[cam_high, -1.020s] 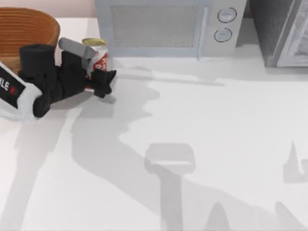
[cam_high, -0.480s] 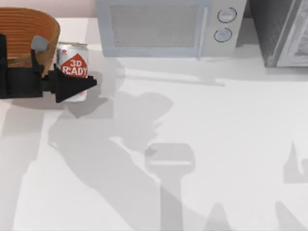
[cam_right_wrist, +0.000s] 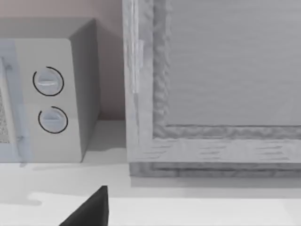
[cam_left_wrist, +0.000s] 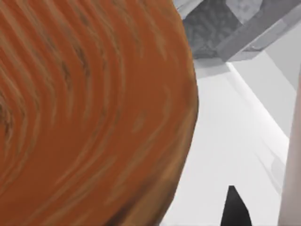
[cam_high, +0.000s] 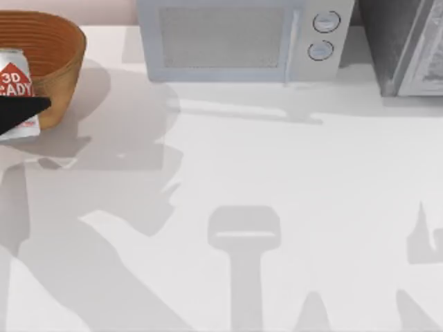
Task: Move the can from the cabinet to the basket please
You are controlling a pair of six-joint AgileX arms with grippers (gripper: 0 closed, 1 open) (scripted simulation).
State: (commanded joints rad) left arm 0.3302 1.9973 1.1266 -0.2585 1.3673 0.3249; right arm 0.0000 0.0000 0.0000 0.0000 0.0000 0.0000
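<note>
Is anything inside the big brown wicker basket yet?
Only bare ribbed weave shows inside the oval brown wicker basket. The small white can with the red "3D READY" mark, held by the left gripper, overlaps its near rim and hides that part of the interior.

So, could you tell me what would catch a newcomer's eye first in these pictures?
Probably the can with its red "3D READY" mark, held up at the far left edge of the top view by the left gripper, just beside the brown wicker basket in the back left corner. Next comes the microwave along the back, with the speckled grey cabinet to its right.
</note>
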